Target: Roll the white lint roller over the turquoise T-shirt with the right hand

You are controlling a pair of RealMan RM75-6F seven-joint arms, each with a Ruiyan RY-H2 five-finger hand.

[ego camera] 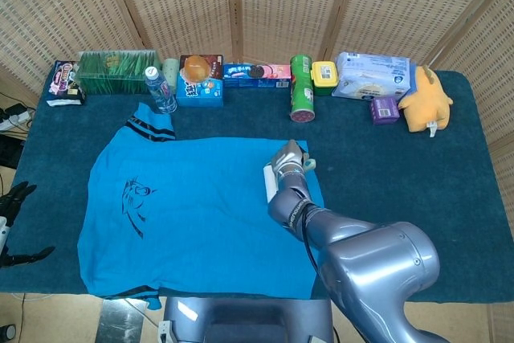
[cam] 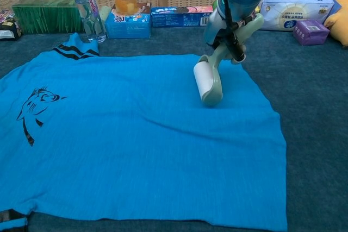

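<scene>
Resting off table's [ego camera: 450, 166] left edge: left hand [ego camera: 14, 198], fingers apart, holding nothing. T-shirt [cam: 136, 139] spread flat on table, cat print [cam: 33, 107] on left part, striped sleeve toward bottle [cam: 87, 9]. Roller [cam: 205, 82] lying on T-shirt's right part near upper edge, white drum touching fabric. Right hand [cam: 231, 28] above roller, fingers clamped on handle. Row of boxes [ego camera: 249, 72], can [ego camera: 301, 87], plush [ego camera: 426, 98] along far edge.

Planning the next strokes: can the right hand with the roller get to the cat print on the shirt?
Probably yes. The right hand holds the roller on the shirt, and bare flat cloth lies between it and the cat print; the arm's reach that far is uncertain.
</scene>
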